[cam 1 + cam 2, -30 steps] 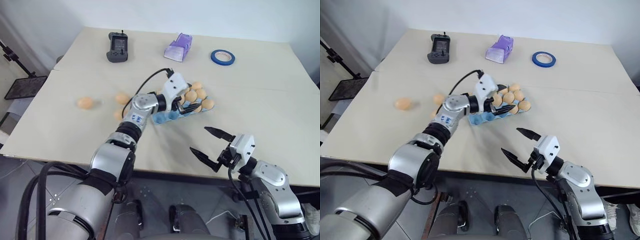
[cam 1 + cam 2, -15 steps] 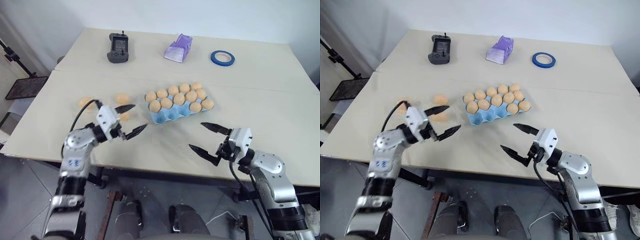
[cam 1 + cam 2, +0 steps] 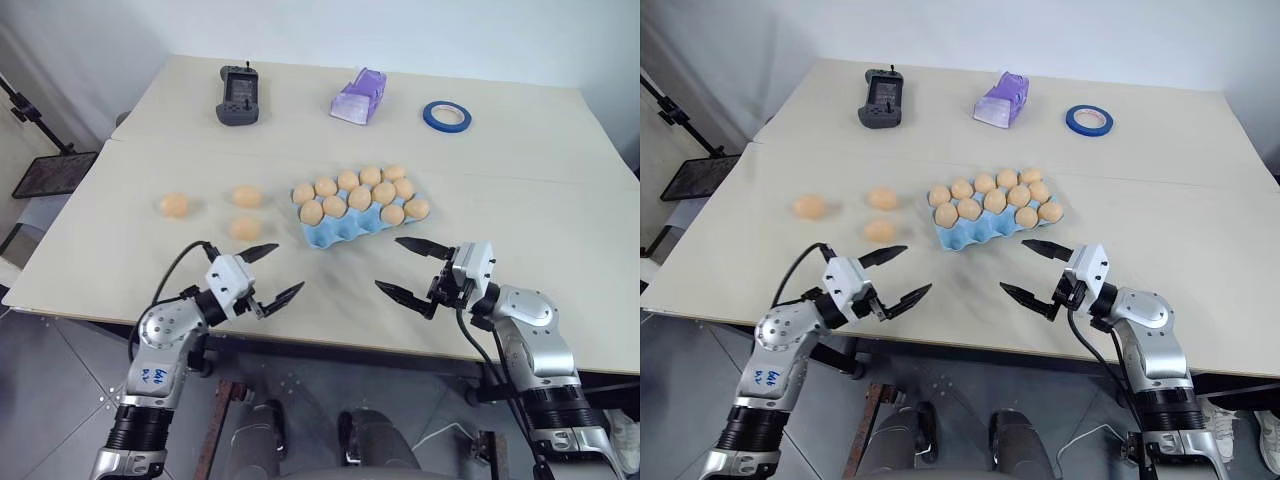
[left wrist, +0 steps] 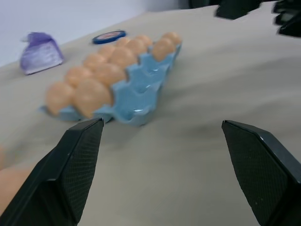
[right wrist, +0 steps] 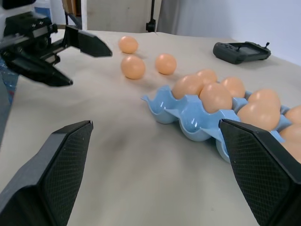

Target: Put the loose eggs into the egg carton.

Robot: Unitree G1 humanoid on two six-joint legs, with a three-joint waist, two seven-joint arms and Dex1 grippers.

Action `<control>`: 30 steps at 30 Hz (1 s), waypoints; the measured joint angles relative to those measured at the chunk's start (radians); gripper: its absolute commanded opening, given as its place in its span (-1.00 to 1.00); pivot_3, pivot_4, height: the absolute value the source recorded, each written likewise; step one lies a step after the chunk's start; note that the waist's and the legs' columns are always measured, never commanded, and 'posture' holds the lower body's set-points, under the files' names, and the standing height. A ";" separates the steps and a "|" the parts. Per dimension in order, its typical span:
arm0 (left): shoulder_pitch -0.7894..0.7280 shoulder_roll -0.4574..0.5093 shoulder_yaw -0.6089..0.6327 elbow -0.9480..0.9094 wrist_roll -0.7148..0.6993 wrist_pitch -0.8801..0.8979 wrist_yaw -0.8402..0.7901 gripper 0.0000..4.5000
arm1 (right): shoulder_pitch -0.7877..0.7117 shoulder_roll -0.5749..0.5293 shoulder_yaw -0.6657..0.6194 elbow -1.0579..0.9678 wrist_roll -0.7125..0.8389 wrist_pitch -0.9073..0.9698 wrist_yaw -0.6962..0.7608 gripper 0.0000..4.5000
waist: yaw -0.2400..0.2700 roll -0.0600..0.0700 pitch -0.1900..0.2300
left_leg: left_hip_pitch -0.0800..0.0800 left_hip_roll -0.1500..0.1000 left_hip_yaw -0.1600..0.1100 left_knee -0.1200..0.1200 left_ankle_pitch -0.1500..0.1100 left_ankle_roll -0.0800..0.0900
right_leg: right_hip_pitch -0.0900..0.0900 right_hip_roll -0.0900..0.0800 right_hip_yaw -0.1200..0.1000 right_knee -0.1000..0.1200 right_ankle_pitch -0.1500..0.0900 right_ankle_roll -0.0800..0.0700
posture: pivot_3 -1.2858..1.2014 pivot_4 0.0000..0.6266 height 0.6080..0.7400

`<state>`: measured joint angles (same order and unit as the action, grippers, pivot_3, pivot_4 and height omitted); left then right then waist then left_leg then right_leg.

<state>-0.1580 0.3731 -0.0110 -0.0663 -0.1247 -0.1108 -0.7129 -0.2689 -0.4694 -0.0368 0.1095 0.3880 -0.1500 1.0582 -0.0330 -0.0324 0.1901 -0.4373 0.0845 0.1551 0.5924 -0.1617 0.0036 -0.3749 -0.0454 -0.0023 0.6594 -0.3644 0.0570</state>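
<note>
The light blue egg carton (image 3: 345, 231) lies at mid-table with several pale orange eggs in its back cups; its front row of cups stands bare except for eggs in the two at the right. Three loose eggs rest on the table to its left: one far left (image 3: 173, 205), one nearer the carton (image 3: 246, 196), one just below that (image 3: 243, 228). My left gripper (image 3: 283, 268) hovers open near the front edge, below the loose eggs, holding nothing. My right gripper (image 3: 390, 264) hangs open just in front of the carton's right end, also holding nothing. The right wrist view looks across the carton (image 5: 188, 120) toward the loose eggs (image 5: 133, 67).
At the back of the table sit a black handheld controller (image 3: 236, 96), a lavender plastic pack (image 3: 357, 95) and a blue tape ring (image 3: 446, 115). The table's front edge (image 3: 330, 345) runs just under both grippers.
My left arm has drawn back from over the carton to the front left of the table, still open. The right gripper has edged forward toward the carton.
</note>
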 measured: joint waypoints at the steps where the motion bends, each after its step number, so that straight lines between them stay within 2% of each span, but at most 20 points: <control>1: 0.000 0.000 -0.010 0.002 0.021 -0.013 0.011 0.91 | -0.002 0.002 0.000 0.012 -0.005 -0.010 -0.002 1.00 | -0.001 0.000 0.000 | 0.000 0.000 0.000 0.000 0.000 0.000 | 0.000 0.000 0.000 0.000 0.000 0.000 | 0.03 -0.52 1.00; 7: -0.022 -0.028 -0.128 0.001 0.058 -0.055 0.003 0.91 | -0.024 0.035 -0.001 0.043 -0.018 -0.049 -0.018 1.00 | -0.006 0.000 0.000 | 0.000 0.000 0.000 0.000 0.000 0.000 | 0.000 0.000 0.001 0.000 0.000 0.000 | 0.03 -0.52 1.00; 14: 0.063 -0.043 -0.133 -0.091 0.001 0.011 0.014 0.91 | -0.022 0.036 -0.001 0.042 -0.028 -0.048 -0.036 1.00 | -0.022 0.001 0.000 | 0.000 0.000 0.000 -0.001 0.000 0.000 | 0.000 0.000 0.000 0.000 0.000 0.000 | 0.03 -0.52 1.00; 17: 0.062 -0.053 -0.031 -0.096 -0.073 0.080 0.079 0.91 | 0.000 0.035 -0.001 0.000 -0.026 -0.038 -0.046 1.00 | -0.024 0.001 0.000 | 0.001 0.000 -0.003 0.001 0.001 0.000 | 0.000 0.001 0.000 0.002 0.000 0.000 | 0.03 -0.52 1.00; 20: 0.062 0.000 0.089 -0.096 -0.131 0.121 0.104 0.91 | 0.028 0.025 -0.001 -0.037 -0.023 -0.007 -0.047 1.00 | -0.027 0.001 0.000 | 0.001 0.000 -0.003 0.001 0.001 0.000 | 0.001 0.001 0.000 0.002 0.000 0.000 | 0.03 -0.52 1.00; 26: 0.065 0.108 0.180 -0.069 -0.196 0.163 0.035 0.96 | 0.044 -0.005 -0.001 -0.111 -0.002 0.050 -0.032 1.00 | -0.025 0.001 0.000 | 0.000 0.000 -0.003 -0.001 0.000 -0.001 | 0.000 0.000 -0.001 0.000 0.000 -0.001 | 0.03 -0.52 1.00; 30: 0.030 0.138 0.212 -0.027 -0.210 0.178 0.026 0.96 | 0.048 -0.021 -0.001 -0.115 0.002 0.066 -0.024 1.00 | -0.023 0.001 -0.001 | 0.000 -0.001 -0.003 -0.003 0.000 -0.001 | 0.000 -0.001 -0.001 -0.001 -0.001 -0.002 | 0.03 -0.52 1.00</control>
<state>-0.1280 0.5109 0.2008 -0.0930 -0.3345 0.0677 -0.6866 -0.2205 -0.4907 -0.0381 -0.0057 0.3902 -0.0836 1.0343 -0.0558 -0.0314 0.1895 -0.4373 0.0838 0.1519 0.5898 -0.1617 0.0025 -0.3749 -0.0463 -0.0030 0.6581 -0.3656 0.0548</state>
